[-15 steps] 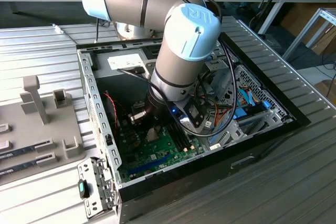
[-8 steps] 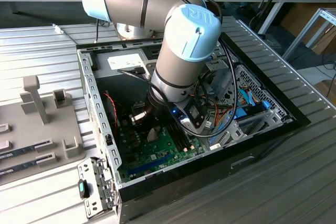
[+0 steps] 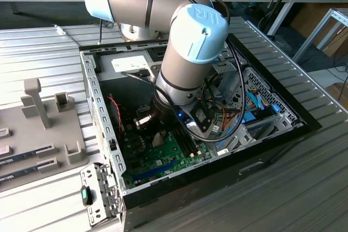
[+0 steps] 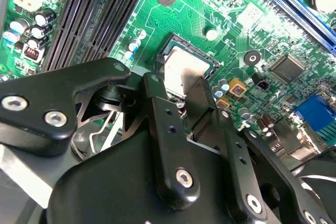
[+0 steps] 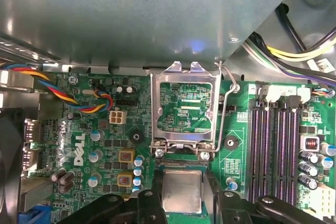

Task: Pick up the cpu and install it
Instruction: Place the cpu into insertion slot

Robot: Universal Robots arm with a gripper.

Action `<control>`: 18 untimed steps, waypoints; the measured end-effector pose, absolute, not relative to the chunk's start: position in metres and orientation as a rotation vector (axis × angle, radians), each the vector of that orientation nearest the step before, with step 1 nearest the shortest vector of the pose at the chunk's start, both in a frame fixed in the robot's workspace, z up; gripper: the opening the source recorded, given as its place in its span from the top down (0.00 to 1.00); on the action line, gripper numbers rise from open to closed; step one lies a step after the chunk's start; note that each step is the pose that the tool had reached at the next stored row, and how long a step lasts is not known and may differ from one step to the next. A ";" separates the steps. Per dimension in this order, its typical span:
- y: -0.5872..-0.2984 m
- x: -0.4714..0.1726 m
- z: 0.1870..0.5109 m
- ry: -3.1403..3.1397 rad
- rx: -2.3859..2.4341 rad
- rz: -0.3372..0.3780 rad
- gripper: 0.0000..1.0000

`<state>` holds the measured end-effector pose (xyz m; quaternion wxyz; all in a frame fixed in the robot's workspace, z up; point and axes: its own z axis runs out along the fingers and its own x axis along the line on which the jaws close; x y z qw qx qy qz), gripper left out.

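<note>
- One cpu [image 5: 181,195] is under inspection: a small flat square with a plain silver-grey top, lying level at the socket [image 4: 216,65] on the green motherboard [image 5: 105,145]. I cannot tell whether it is fully seated or just above its seat.
- Claw [image 5: 182,205]: closed on the cpu [image 4: 184,66], one black finger [image 4: 157,103] against each of two opposite edges, as both wrist views show.
- Hinged load plate [image 5: 155,108] stands open beyond the socket, its wire lever [image 5: 227,108] raised alongside, so the seat is uncovered.
- Memory slots [image 5: 273,145] run close beside the socket, and small capacitors [image 5: 137,174] sit near the other side.
- Arm [image 3: 190,52] reaches down into the open computer case [image 3: 272,96], which rests on the ribbed metal desk [image 3: 304,177].
- Handling, judged: the part is light and rigid, so it needs no great force. The smooth metal top and thin edges suggest it slips easily.
- Fragility, judged: the underside contacts and the socket are delicate. Tilt or sideways drag is the main hazard.
- Hold, judged: the two opposite side edges are the correct places, kept level and clear of top and underside.
</note>
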<state>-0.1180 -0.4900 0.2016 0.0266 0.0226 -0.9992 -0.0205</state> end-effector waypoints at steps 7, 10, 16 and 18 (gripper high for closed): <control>-0.490 -0.118 0.208 -3.087 0.070 -0.063 0.59; -0.491 -0.118 0.207 -3.086 0.070 -0.061 0.59; -0.491 -0.118 0.203 -3.085 0.069 -0.026 0.59; -0.491 -0.118 0.202 -3.086 0.069 -0.027 0.59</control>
